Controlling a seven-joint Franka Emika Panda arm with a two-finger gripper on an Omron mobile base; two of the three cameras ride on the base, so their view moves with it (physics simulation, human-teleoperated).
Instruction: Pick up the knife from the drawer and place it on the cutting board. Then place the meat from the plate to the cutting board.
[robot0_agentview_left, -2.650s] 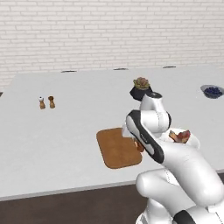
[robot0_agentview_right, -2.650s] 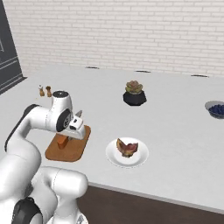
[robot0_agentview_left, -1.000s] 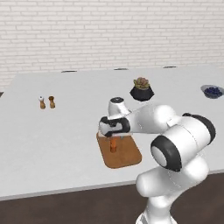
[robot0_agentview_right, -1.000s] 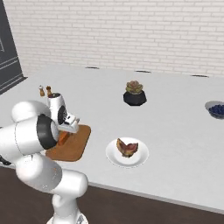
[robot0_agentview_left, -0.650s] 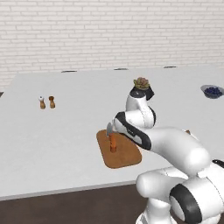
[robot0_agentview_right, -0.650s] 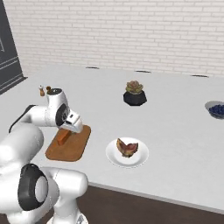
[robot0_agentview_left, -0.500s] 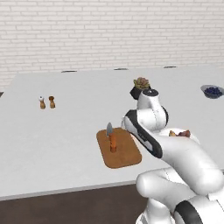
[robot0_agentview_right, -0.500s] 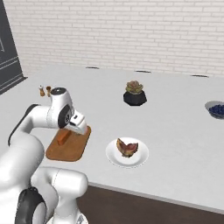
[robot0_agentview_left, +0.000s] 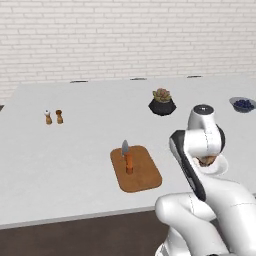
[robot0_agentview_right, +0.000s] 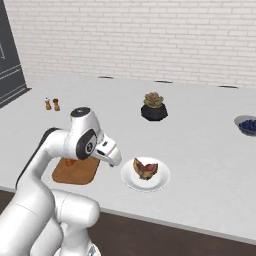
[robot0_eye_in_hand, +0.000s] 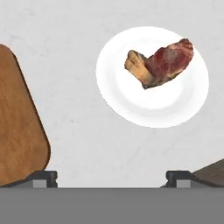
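The knife (robot0_agentview_left: 127, 156) lies on the cutting board (robot0_agentview_left: 142, 177), grey blade pointing away from me. In the right base view my arm hides the far part of the board (robot0_agentview_right: 75, 172). The meat (robot0_eye_in_hand: 159, 63) rests on the white plate (robot0_eye_in_hand: 131, 100), also seen from the right base camera as meat (robot0_agentview_right: 145, 168) on the plate (robot0_agentview_right: 161, 180). My gripper (robot0_eye_in_hand: 110, 177) hangs open and empty over bare counter between board and plate, with the plate ahead of it. From the right base the gripper (robot0_agentview_right: 115, 161) is just left of the plate. The drawer is out of view.
A potted succulent (robot0_agentview_left: 162, 102) stands behind the plate, a grey bowl of berries (robot0_agentview_left: 243, 104) at the far right, two small shakers (robot0_agentview_left: 54, 117) at the far left. A dark brown wood corner (robot0_eye_in_hand: 212, 171) shows low right in the hand view.
The gripper let go of the knife on the board. The arm then swung right, away from the board and toward the plate. The knife stays on the board.
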